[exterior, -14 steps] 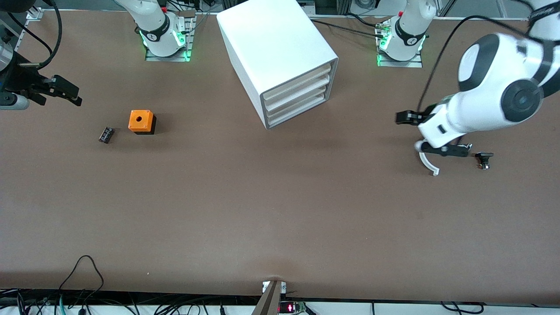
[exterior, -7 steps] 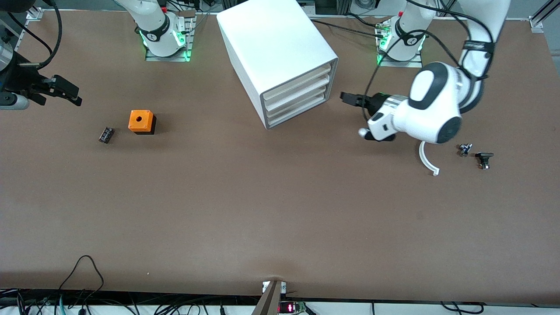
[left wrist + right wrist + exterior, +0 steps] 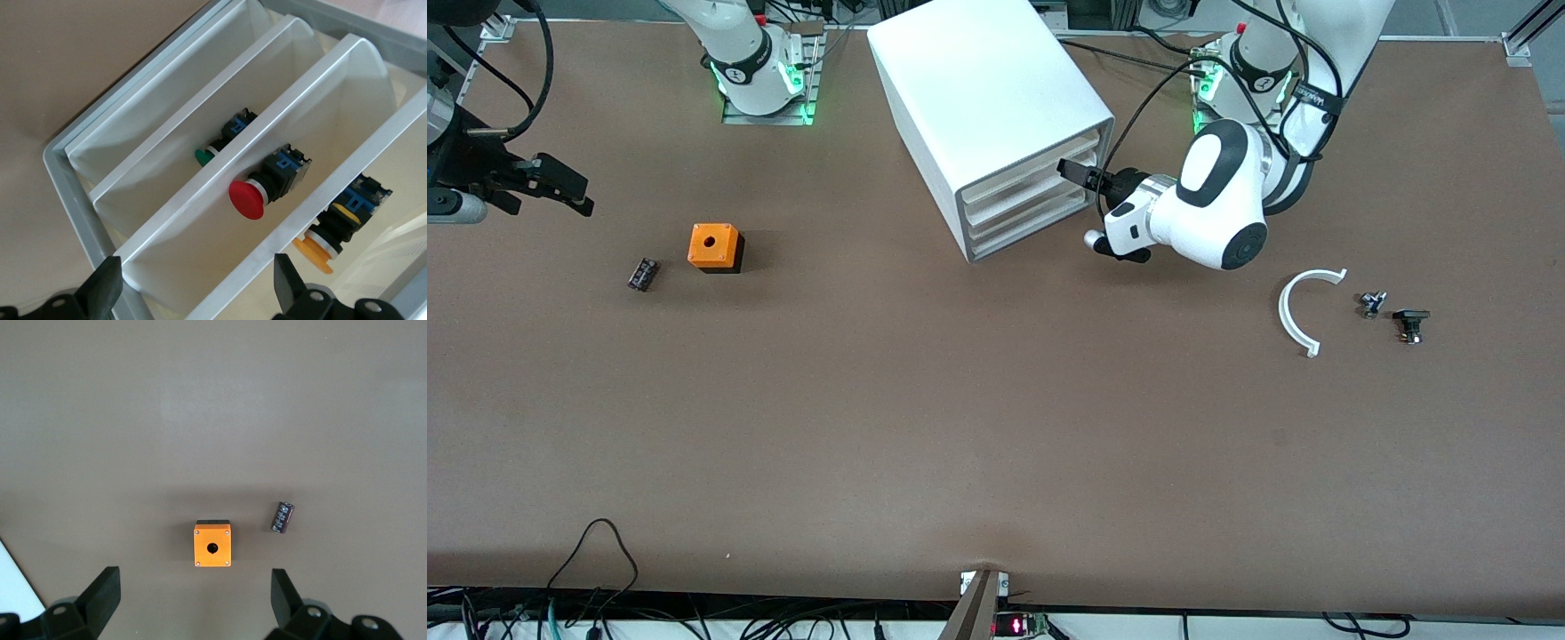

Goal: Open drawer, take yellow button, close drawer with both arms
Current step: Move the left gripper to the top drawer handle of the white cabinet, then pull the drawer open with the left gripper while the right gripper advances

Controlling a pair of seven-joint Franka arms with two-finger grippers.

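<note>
- Nearest my front camera, toward the left arm's end of the brown table (image 3: 996, 427), I saw a curved white plastic arc (image 3: 1296, 311) lying flat, with a small metallic fitting (image 3: 1371, 304) and a small black knob (image 3: 1409, 324) with a silvery part just beside it.
- Toward the right arm's end, a dark cylindrical component (image 3: 642, 274) lay near an orange cube with a round hole in its top (image 3: 714, 246); my right wrist view showed both apart from each other.
- Farther from the camera, the left gripper (image 3: 1080, 173) was at the front of the white box cabinet (image 3: 996, 116), level with its stacked white drawers, fingers spread wide and grasping nothing.
- Through the left wrist view I looked into the translucent drawers: the small push button with a round orange cap and dark black-blue body (image 3: 333, 230) lay inside the uppermost white drawer (image 3: 1032, 165), which was shut in the front view.
- A red-capped push button (image 3: 263, 190) lay in the drawer below it, and a green-capped push button (image 3: 217, 143) in the one below that.
- The right gripper (image 3: 560, 188) waited in the air over the table edge at the right arm's end, fingers released and empty.
</note>
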